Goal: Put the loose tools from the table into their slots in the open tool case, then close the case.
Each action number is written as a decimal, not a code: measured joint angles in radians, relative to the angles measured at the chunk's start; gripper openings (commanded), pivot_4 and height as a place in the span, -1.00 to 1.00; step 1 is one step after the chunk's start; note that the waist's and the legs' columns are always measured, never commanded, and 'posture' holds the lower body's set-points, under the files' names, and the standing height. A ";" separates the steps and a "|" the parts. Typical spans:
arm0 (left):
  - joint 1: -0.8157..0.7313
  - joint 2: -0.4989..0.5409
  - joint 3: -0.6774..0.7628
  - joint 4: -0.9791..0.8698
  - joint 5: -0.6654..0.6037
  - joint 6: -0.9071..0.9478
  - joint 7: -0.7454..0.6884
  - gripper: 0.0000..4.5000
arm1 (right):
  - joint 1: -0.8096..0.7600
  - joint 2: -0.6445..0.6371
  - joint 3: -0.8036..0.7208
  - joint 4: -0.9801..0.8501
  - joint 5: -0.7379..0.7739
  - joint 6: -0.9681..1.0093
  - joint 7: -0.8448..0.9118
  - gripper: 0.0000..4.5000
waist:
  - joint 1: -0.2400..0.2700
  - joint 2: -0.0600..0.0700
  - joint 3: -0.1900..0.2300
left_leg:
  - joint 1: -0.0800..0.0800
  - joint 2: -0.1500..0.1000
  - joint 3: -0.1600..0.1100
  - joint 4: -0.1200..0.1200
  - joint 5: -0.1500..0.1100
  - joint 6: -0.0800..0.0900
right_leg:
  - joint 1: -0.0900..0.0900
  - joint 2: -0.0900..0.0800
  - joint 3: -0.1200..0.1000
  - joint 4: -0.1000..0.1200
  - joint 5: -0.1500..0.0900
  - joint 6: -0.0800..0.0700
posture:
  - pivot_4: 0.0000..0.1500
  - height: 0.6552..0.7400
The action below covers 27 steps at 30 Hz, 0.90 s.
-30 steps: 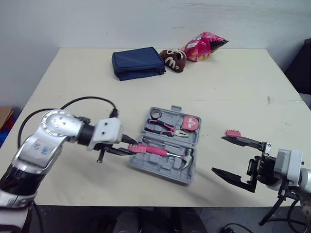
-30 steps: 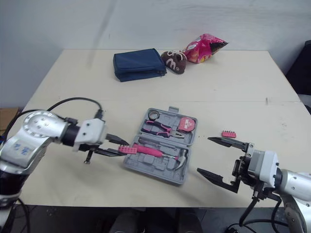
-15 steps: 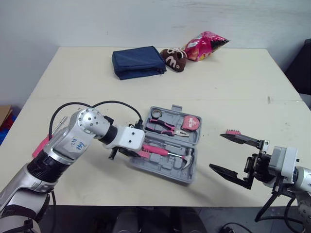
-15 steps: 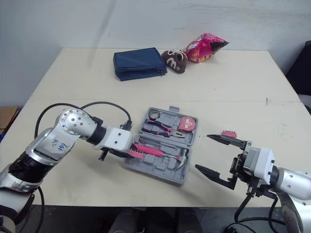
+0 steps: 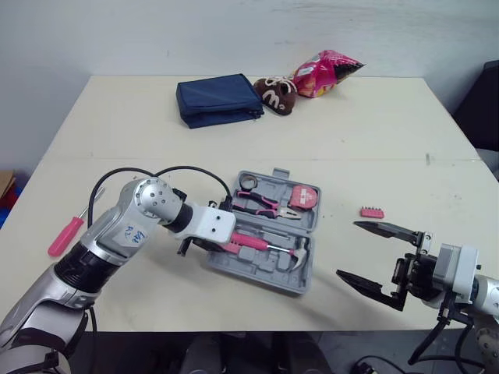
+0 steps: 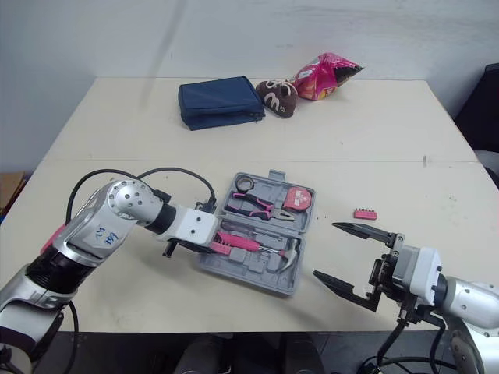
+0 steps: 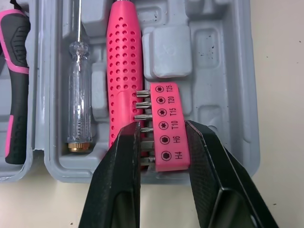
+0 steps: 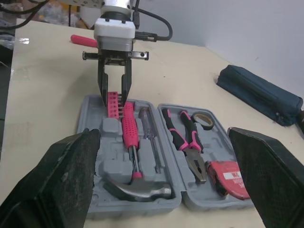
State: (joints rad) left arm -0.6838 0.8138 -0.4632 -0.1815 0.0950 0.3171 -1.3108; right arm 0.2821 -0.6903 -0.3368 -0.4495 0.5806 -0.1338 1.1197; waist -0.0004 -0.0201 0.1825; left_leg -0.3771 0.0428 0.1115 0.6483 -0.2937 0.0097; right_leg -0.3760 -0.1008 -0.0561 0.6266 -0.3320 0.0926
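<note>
The open grey tool case (image 5: 265, 269) lies at the table's middle front, holding a hammer (image 5: 299, 254), pink pliers (image 5: 267, 204) and a tape measure (image 5: 306, 196). My left gripper (image 7: 162, 127) is at the case's left end, shut on a pink bit holder (image 7: 170, 124) that lies in the tray beside the hammer's pink handle (image 7: 122, 71). A second pink bit holder (image 5: 372, 212) rests on the table right of the case. A pink screwdriver (image 5: 65, 235) lies at the far left. My right gripper (image 5: 348, 249) hovers open near the front right edge, nothing between its fingers.
At the back of the table sit a navy pouch (image 5: 219, 100), a brown plush toy (image 5: 274, 92) and a pink snack bag (image 5: 327, 73). A black cable (image 5: 168, 170) loops from my left arm above the table.
My left gripper carried the bit holder from beside the case's left edge into the tray. The arm's shift uncovered the pink screwdriver at the left. The right gripper stayed almost where it was.
</note>
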 measured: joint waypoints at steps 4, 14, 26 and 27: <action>0.011 -0.012 0.008 0.001 0.009 -0.002 0.012 -0.68 | 0.021 0.024 0.000 0.052 -0.003 -0.062 0.037 1.00 | 0.000 0.000 0.000 | 0.001 0.000 0.001 0.000 0.000 0.001 | 0.000 0.000 0.001 0.000 0.000 0.000 | 1.00 1.00; 0.021 -0.051 0.010 0.005 0.024 -0.008 0.027 -0.68 | 0.093 0.049 -0.029 0.164 0.006 -0.204 0.143 1.00 | 0.006 0.000 0.000 | 0.002 0.000 0.001 0.001 -0.001 0.002 | 0.001 -0.002 0.002 0.001 0.000 0.000 | 1.00 1.00; 0.024 -0.057 0.015 0.008 0.007 0.009 -0.006 -0.68 | 0.082 0.053 -0.029 0.259 0.023 -0.286 0.200 1.00 | 0.002 0.000 0.000 | 0.002 0.000 0.001 0.001 -0.001 0.001 | 0.001 -0.003 0.002 0.001 0.000 0.000 | 1.00 1.00; 0.024 -0.058 0.015 0.008 0.001 0.023 -0.013 -0.68 | 0.082 0.053 -0.029 0.261 0.023 -0.289 0.201 1.00 | 0.002 0.000 0.000 | 0.002 0.000 0.001 0.001 -0.001 0.001 | 0.001 -0.003 0.002 0.001 0.000 0.000 | 1.00 1.00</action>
State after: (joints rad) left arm -0.6596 0.7561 -0.4479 -0.1737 0.0958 0.3402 -1.3233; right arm 0.3639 -0.6371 -0.3657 -0.1886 0.6041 -0.4228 1.3203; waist 0.0015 -0.0200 0.1824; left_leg -0.3749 0.0431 0.1129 0.6496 -0.2947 0.0108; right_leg -0.3746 -0.1042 -0.0538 0.6278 -0.3319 0.0925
